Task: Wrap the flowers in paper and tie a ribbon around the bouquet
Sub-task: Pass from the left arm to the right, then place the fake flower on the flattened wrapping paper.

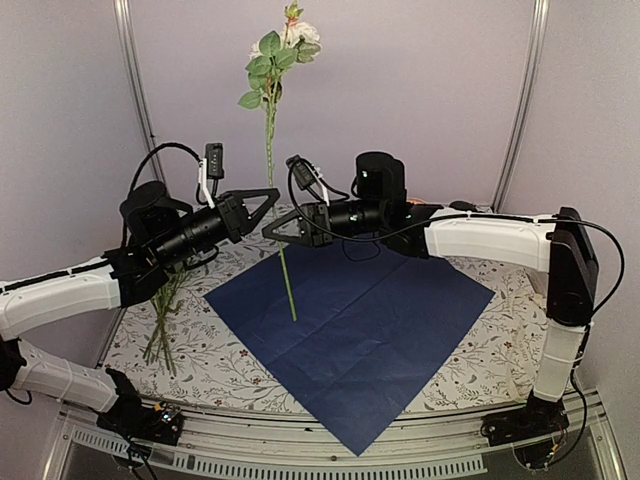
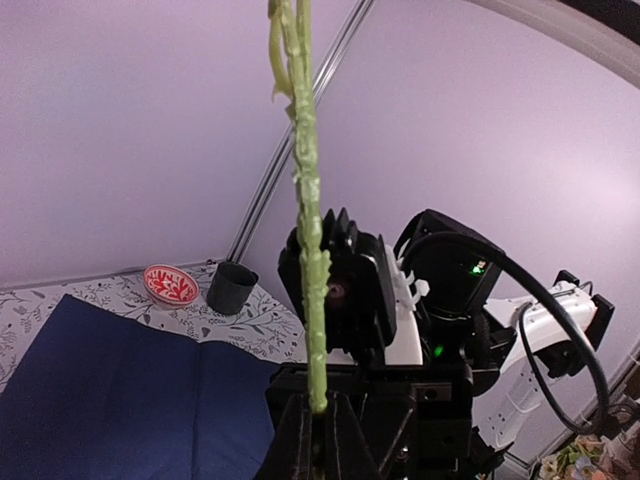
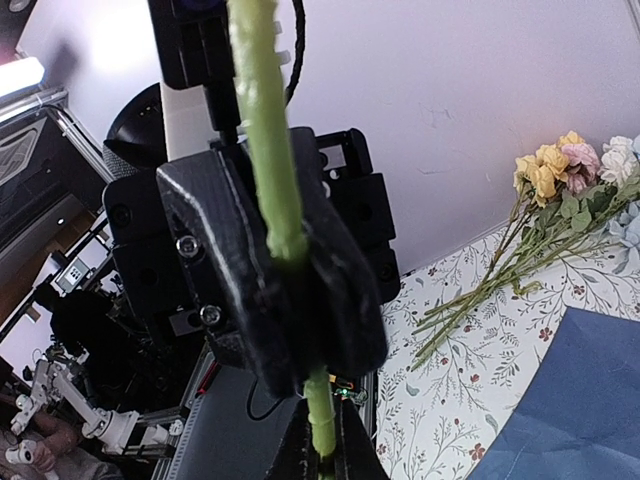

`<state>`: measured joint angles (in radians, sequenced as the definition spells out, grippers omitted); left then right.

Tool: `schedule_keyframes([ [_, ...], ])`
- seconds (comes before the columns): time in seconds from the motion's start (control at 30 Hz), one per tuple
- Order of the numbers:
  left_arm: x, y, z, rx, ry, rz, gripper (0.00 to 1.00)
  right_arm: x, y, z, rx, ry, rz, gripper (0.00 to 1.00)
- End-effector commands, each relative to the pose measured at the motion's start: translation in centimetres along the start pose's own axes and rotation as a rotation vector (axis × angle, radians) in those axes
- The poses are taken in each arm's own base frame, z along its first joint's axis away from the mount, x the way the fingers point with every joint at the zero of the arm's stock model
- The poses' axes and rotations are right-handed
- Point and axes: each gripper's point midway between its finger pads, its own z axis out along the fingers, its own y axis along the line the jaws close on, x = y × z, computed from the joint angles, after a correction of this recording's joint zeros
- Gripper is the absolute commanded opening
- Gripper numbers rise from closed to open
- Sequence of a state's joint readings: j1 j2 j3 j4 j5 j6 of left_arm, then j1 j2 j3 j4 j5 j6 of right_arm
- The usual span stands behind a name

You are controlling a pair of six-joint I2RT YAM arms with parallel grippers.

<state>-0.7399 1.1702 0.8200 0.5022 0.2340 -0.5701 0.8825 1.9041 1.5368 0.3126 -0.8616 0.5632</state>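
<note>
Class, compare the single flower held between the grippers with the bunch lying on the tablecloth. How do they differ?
The single flower stands upright; the bunch lies flat. The left gripper and right gripper clamp the single flower's stem; nothing holds the bunch. The single flower is one stem; the bunch has several. Both have thin green stems.

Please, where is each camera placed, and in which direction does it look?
Top external: above and behind the bases, looking down at the paper; both arms show.
Left wrist: on the left arm, facing the right gripper; own fingers below.
Right wrist: facing the left gripper; own fingers below.
Shared: both wrist views show the gripped stem.
</note>
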Motion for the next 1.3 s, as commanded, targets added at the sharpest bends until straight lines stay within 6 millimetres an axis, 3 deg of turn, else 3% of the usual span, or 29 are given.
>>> schedule_keyframes([
  [0.0, 0.1, -0.9, -0.1, 0.037, -0.002, 0.006, 0.0, -1.5, -0.3, -1.6, 0.063, -0.046, 0.014, 0.0],
  [0.4, 0.6, -0.9, 0.8, 0.051, 0.009, 0.001, 0.0, -0.8, 0.2, -2.9, 0.103, -0.044, 0.005, 0.0],
  [0.43, 0.7, -0.5, 0.8, 0.029, 0.01, -0.001, 0.15, -0.8, 0.1, -3.0, 0.114, -0.045, 0.012, 0.0],
  [0.5, 0.8, 1.2, 1.0, -0.071, 0.023, 0.007, 0.75, -0.5, -0.8, -3.6, 0.161, -0.045, 0.054, 0.0],
  [0.53, 0.9, 2.7, 0.9, -0.161, 0.041, 0.014, 0.95, -0.3, -1.5, -4.1, 0.199, -0.044, 0.089, 0.0],
  [0.57, 1.2, 4.6, 0.5, -0.271, 0.066, 0.028, 0.98, 0.3, -2.8, -4.7, 0.25, -0.036, 0.137, 0.0],
  [0.67, 2.7, 11.1, -2.8, -0.652, 0.182, 0.078, 0.99, 4.1, -8.6, -7.9, 0.442, 0.023, 0.383, 0.0],
  [0.73, 3.6, 13.6, -5.1, -0.792, 0.229, 0.1, 0.99, 7.5, -11.8, -10.3, 0.514, 0.058, 0.524, 0.0],
  [0.8, 4.5, 14.3, -6.3, -0.819, 0.254, 0.108, 0.99, 10.8, -14.3, -12.2, 0.596, 0.089, 0.634, 0.0],
  [0.9, 5.7, 14.4, -7.0, -0.791, 0.263, 0.103, 0.99, 13.7, -17.3, -14.0, 0.753, 0.151, 0.673, 0.0],
  [1.17, 6.7, 15.3, -7.6, -0.802, 0.303, 0.118, 0.99, 18.1, -21.1, -15.8, 0.892, 0.245, 0.741, 0.0],
  [1.27, 6.8, 15.8, -7.9, -0.813, 0.313, 0.116, 0.99, 18.7, -21.8, -16.1, 0.918, 0.259, 0.751, 0.03],
])
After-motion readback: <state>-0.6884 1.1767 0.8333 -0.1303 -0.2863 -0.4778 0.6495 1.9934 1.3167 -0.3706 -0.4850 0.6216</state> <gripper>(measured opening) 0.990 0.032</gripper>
